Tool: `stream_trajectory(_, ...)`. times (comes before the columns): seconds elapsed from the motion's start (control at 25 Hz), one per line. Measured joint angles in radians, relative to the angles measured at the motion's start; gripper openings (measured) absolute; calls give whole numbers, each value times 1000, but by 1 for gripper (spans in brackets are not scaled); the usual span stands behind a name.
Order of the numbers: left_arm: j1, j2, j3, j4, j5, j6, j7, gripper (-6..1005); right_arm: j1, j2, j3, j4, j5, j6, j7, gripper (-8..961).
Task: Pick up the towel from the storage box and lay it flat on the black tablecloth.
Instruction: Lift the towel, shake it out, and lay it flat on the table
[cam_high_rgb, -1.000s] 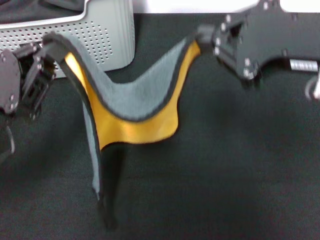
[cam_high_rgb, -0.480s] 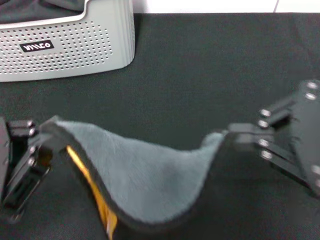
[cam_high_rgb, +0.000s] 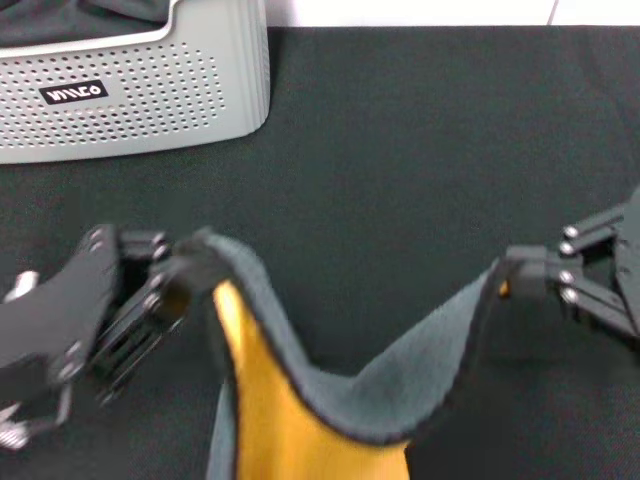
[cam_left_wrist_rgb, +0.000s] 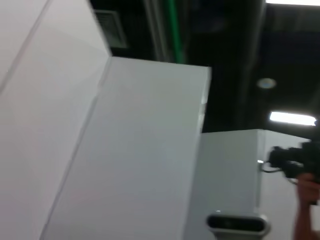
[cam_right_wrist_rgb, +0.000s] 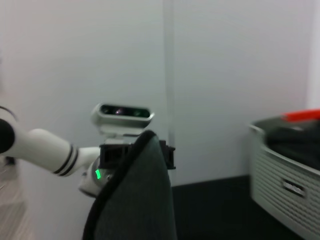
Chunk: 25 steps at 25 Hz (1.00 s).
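Note:
The towel (cam_high_rgb: 330, 400) hangs stretched between my two grippers above the black tablecloth (cam_high_rgb: 400, 150), sagging in the middle, grey face up and orange-yellow face showing below. At the left, my left gripper (cam_high_rgb: 185, 270) is shut on one corner. My right gripper (cam_high_rgb: 510, 272) at the right is shut on the other corner. The storage box (cam_high_rgb: 140, 90), light grey and perforated with a black label, stands at the far left. The right wrist view shows the towel's grey face and black border (cam_right_wrist_rgb: 137, 200) close up, and the storage box (cam_right_wrist_rgb: 287, 180) beyond it.
Dark cloth lies inside the storage box (cam_high_rgb: 90, 15). The left wrist view shows white walls, a dark ceiling, a camera and a person's hand (cam_left_wrist_rgb: 305, 200) with a device. The robot's left arm (cam_right_wrist_rgb: 122, 116) shows in the right wrist view.
Both grippers have carried the towel away from the box toward the near side of the tablecloth. Since half a second ago the left gripper moved right and more of the towel's orange face turned into view.

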Motion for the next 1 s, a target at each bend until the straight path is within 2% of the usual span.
stream_trajectory(0.12, -180, 7, -46, -267, 51, -28, 108, 12, 69, -2, -23, 148, -42, 61, -35, 7)
stream_trajectory(0.2, -289, 8, -56, -414, 72, -92, 199, 12, 123, -3, -32, 267, -59, 110, -73, 7)
stream_trajectory(0.28, -339, -1, -57, -477, 72, -191, 250, 12, 181, -3, -34, 388, -62, 167, -120, 7)
stream_trajectory(0.44, -353, -36, -59, -428, 49, -381, 295, 12, 314, -1, -14, 637, -58, 256, -211, 7)
stream_trajectory(0.52, -351, -45, -60, -404, 16, -456, 317, 12, 385, -1, 18, 759, -58, 284, -257, 7)
stream_trajectory(0.6, -351, -48, -61, -395, -50, -547, 347, 12, 461, 0, 56, 883, -57, 304, -312, 7)
stream_trajectory(0.72, -353, -47, -61, -391, -75, -563, 352, 12, 541, -1, 97, 997, -59, 313, -369, 7)
stream_trajectory(0.84, -348, -36, -60, -376, -76, -524, 339, 12, 548, -3, 102, 982, -66, 300, -378, 7)
stream_trajectory(1.0, -316, -11, -48, -362, -59, -389, 317, 12, 483, -3, 105, 854, -66, 219, -364, 7)
